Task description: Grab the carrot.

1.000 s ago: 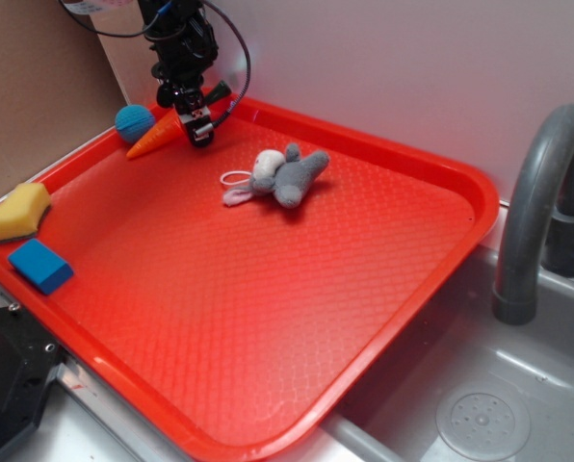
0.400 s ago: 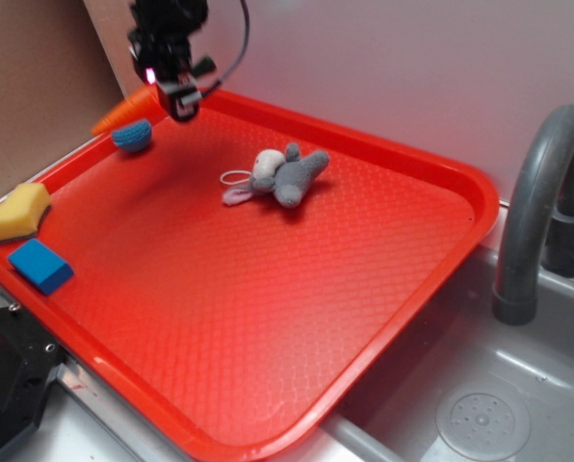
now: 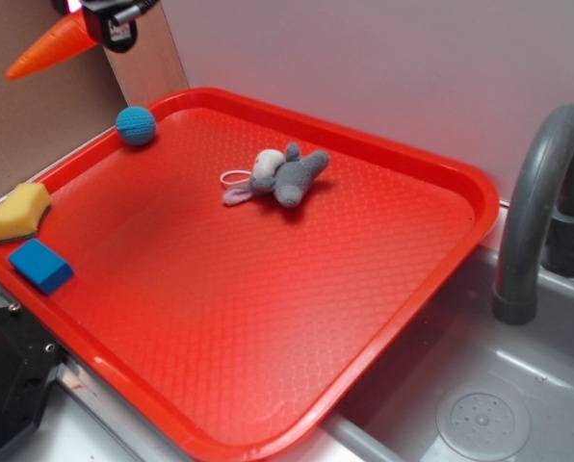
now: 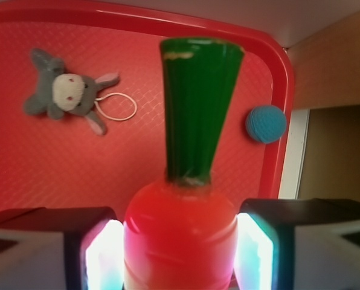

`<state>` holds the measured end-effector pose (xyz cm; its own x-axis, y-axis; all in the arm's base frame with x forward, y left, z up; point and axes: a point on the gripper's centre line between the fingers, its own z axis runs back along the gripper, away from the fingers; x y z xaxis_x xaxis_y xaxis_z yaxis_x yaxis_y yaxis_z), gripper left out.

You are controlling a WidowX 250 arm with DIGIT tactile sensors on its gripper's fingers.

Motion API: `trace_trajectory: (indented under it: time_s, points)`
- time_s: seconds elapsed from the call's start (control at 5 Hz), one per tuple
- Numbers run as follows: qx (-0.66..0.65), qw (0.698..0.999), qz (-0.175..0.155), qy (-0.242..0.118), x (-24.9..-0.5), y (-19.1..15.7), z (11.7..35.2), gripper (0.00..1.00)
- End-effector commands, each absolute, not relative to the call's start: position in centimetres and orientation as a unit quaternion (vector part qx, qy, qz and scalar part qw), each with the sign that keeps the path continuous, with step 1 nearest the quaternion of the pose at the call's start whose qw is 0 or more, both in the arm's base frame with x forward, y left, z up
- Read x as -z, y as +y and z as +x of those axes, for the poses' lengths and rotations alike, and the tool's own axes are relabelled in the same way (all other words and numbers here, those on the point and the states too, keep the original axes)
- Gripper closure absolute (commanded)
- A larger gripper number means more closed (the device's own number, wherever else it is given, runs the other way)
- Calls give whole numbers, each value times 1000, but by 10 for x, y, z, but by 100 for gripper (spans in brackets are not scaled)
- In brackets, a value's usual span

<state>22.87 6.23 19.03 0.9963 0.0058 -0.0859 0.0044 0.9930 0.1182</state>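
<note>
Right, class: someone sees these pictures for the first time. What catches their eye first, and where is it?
First the big red tray filling the counter beside the grey sink. Then the orange carrot, clamped in the end effector high above the tray's far left corner, and the grey plush bunny lying alone mid-tray.

Black gripper (image 4: 180, 241) with blocky dark fingers (image 4: 53, 220); inner pads (image 4: 101, 257) pale, translucent, glowing white-cyan with a pink tinge.
</note>
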Motion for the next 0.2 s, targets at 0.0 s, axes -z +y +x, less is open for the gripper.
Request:
trace_trajectory:
  time_s: [0.0]
  points:
    - [-116, 992, 37, -17, -236, 73, 188, 100]
